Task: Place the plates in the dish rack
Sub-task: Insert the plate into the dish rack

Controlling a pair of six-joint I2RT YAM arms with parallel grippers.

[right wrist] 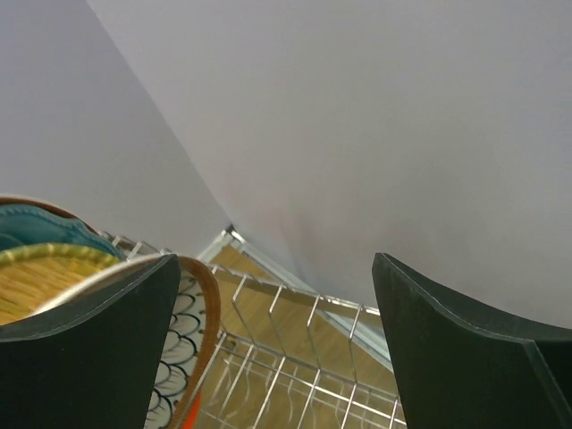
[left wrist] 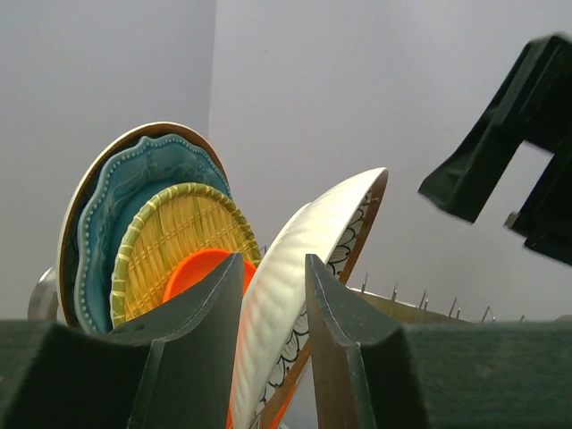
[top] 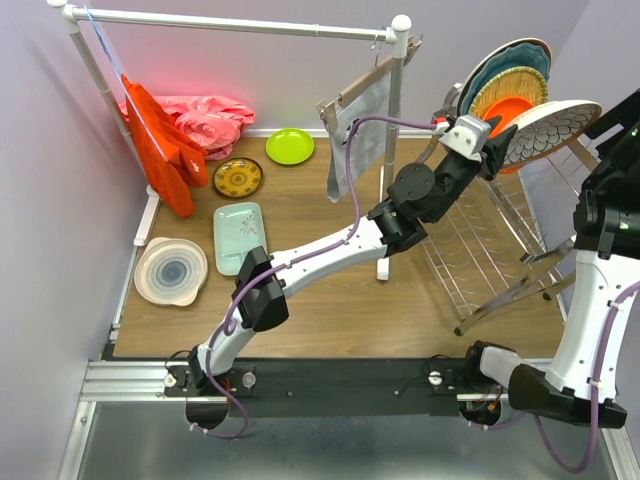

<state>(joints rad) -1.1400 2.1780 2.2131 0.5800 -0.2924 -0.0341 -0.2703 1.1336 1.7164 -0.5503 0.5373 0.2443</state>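
My left gripper (top: 497,140) (left wrist: 273,299) is shut on a brown-rimmed white plate (top: 553,125) (left wrist: 308,237) with a black scallop pattern. It holds the plate tilted above the far end of the dish rack (top: 490,250) (right wrist: 295,357). Just behind it, standing in the rack, are another brown-rimmed plate (left wrist: 82,192), a teal scalloped plate (top: 505,62) (left wrist: 134,201), a woven yellow plate (top: 512,88) (left wrist: 179,237) and an orange plate (top: 508,112) (left wrist: 195,268). My right gripper (right wrist: 281,313) hangs open beside the held plate's rim, with the rim's edge and rack wires showing between its fingers.
On the table's left lie a lime green plate (top: 290,146), a yellow-brown patterned plate (top: 238,177), a mint rectangular tray (top: 240,236) and a white ringed plate (top: 171,270). A white pipe rail (top: 240,22) carries red cloths (top: 165,145) and a grey cloth (top: 360,130); pink cloth (top: 205,118) lies behind.
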